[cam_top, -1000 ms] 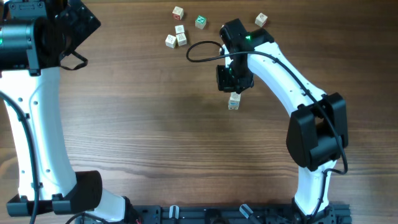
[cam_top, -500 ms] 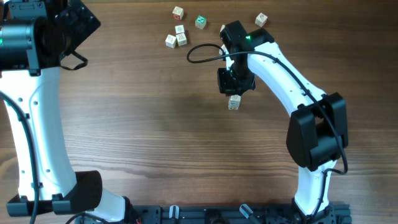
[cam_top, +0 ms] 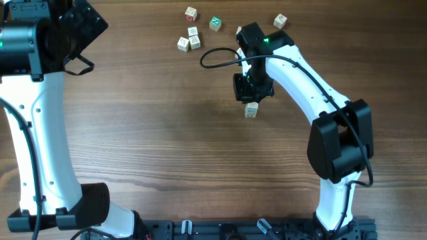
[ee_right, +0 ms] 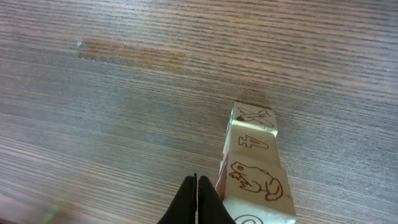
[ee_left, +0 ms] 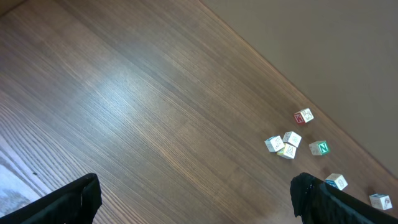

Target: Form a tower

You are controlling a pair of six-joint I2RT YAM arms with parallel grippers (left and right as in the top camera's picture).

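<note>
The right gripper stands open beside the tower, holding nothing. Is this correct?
Not quite: the right gripper is shut, its jaws pressed together, as the right wrist view shows. It is beside the tower and holds nothing.

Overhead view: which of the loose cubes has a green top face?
The green-topped cube, lying alone just right of the cluster of three pale cubes. None of the other loose cubes shows green on top.
</note>
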